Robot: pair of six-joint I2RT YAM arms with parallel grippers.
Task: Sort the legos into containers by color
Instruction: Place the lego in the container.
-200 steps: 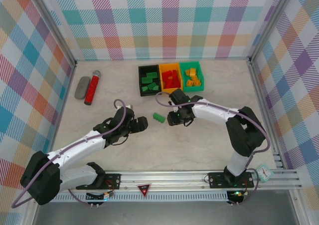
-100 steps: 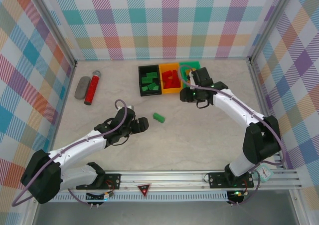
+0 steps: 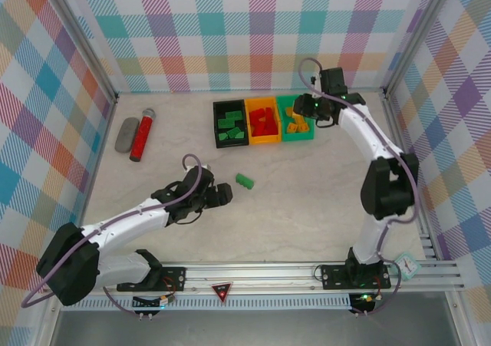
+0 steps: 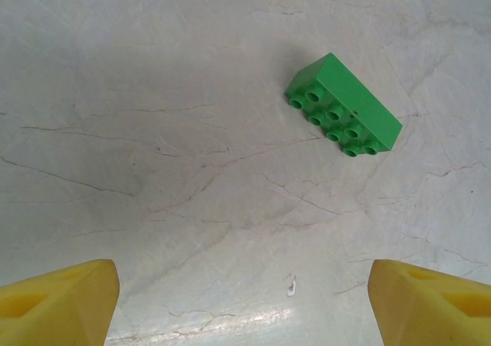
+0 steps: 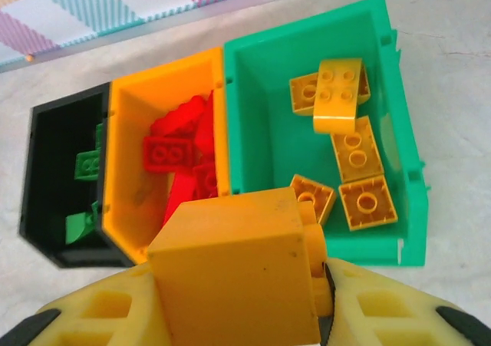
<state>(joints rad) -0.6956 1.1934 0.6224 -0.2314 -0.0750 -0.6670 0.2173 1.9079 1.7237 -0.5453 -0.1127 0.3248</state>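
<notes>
A lone green lego [image 3: 245,181] [image 4: 344,105] lies on the table. My left gripper [image 3: 222,195] [image 4: 244,304] is open just left of it, its yellow fingertips [image 4: 57,300] wide apart over bare table. My right gripper [image 3: 310,110] [image 5: 242,315] hovers over the green bin [image 3: 295,117] [image 5: 261,123], shut on a yellow-orange lego [image 5: 238,273]. The green bin holds several yellow-orange legos [image 5: 353,154]. The orange bin [image 3: 262,120] [image 5: 126,177] holds red legos [image 5: 180,154]. The black bin [image 3: 229,123] [image 5: 46,185] holds green legos [image 5: 87,164].
A long red cylinder with a grey tip [image 3: 142,136] and a grey oval object [image 3: 126,134] lie at the far left. Plaid walls enclose the table on three sides; a metal rail [image 3: 268,273] runs along the near edge.
My right arm swung from the table's middle to the back, carrying the yellow-orange lego over the green bin. The left gripper crept slightly right toward the green lego.
</notes>
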